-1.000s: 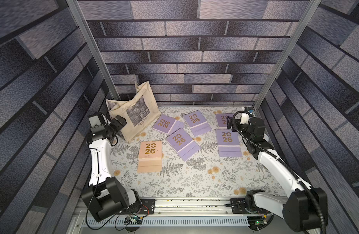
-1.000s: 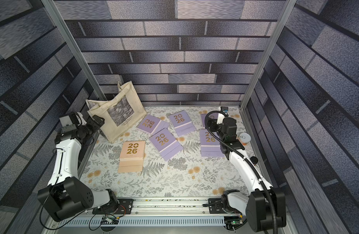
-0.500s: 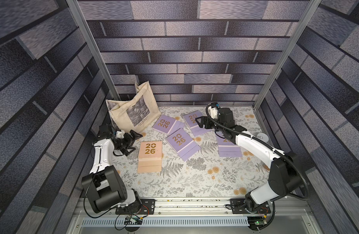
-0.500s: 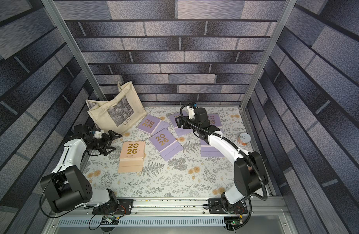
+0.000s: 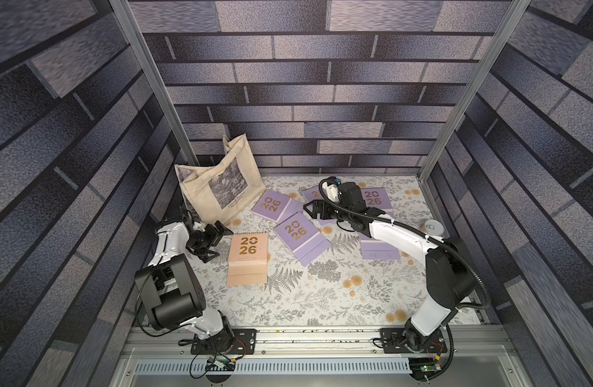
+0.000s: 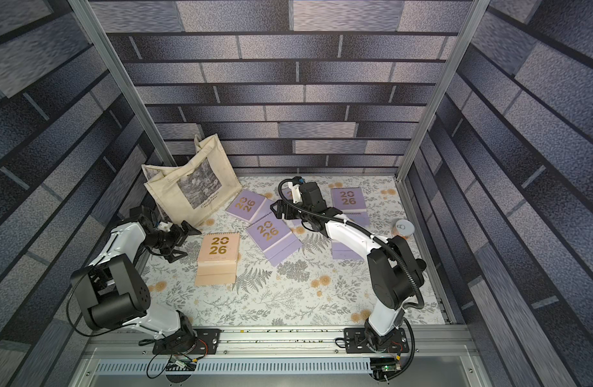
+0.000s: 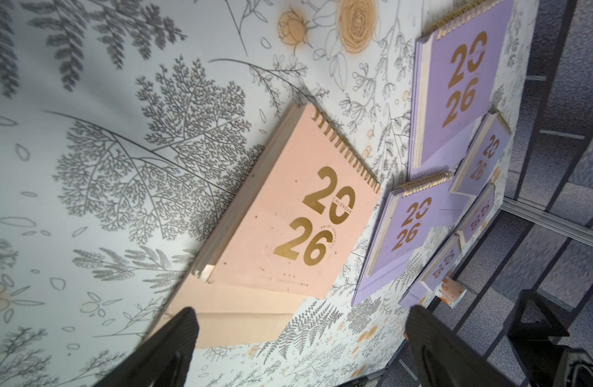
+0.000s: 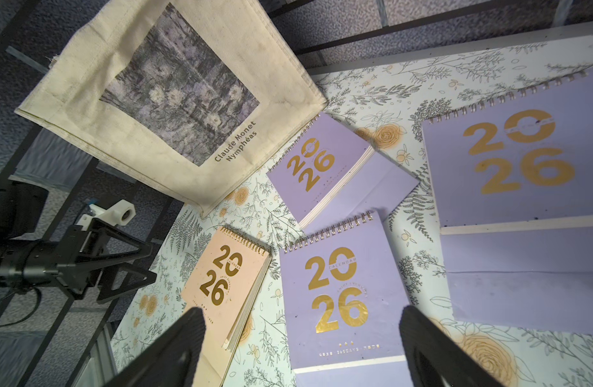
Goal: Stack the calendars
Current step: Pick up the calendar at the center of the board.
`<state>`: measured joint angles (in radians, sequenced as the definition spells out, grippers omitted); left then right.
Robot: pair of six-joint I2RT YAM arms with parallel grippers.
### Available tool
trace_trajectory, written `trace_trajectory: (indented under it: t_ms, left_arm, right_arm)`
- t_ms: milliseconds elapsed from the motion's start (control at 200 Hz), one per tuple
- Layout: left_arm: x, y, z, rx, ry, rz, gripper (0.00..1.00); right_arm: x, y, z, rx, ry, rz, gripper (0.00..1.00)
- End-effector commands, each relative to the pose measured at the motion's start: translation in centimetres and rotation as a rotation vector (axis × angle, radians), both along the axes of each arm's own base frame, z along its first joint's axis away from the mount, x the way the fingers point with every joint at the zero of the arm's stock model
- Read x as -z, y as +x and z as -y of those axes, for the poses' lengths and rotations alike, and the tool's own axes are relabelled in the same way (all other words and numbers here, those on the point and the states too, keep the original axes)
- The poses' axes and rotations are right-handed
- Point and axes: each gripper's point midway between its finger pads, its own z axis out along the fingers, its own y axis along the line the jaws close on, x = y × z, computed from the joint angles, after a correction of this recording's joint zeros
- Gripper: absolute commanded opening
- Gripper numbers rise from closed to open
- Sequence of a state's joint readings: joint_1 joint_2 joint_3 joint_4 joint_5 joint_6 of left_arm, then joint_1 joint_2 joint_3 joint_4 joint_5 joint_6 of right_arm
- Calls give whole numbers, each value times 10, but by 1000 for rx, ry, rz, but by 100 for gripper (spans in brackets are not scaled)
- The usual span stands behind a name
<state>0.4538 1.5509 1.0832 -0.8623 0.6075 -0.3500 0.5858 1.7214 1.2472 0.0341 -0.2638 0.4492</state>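
Both pincers gape wide and hold nothing. My left pincer (image 5: 217, 242) hangs just beside the peach calendar (image 5: 248, 249), on the side nearer the tote bag (image 5: 218, 187), and I see no contact. My right pincer (image 5: 311, 211) hovers above the scattered lilac ones, close to the middle lilac calendar (image 5: 297, 231) and the lilac calendar by the bag (image 5: 271, 204). A rear lilac calendar (image 5: 374, 197) lies further back, and another lilac calendar (image 5: 379, 251) is partly hidden under the right arm. All lie flat and unstacked on the flowered worktop (image 5: 322, 301).
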Motion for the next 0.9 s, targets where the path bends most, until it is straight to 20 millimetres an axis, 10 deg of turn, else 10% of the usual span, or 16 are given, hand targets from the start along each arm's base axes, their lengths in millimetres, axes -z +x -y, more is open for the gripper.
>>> trace_trajectory:
  t_ms: [0, 897]
  left_arm:
    - [8, 6, -11, 36, 86, -22, 100]
    - [77, 1, 20, 104, 128, -158, 100]
  right_arm:
    - [-9, 2, -15, -25, 49, -6, 93]
    - [42, -38, -80, -202, 144, -274, 93]
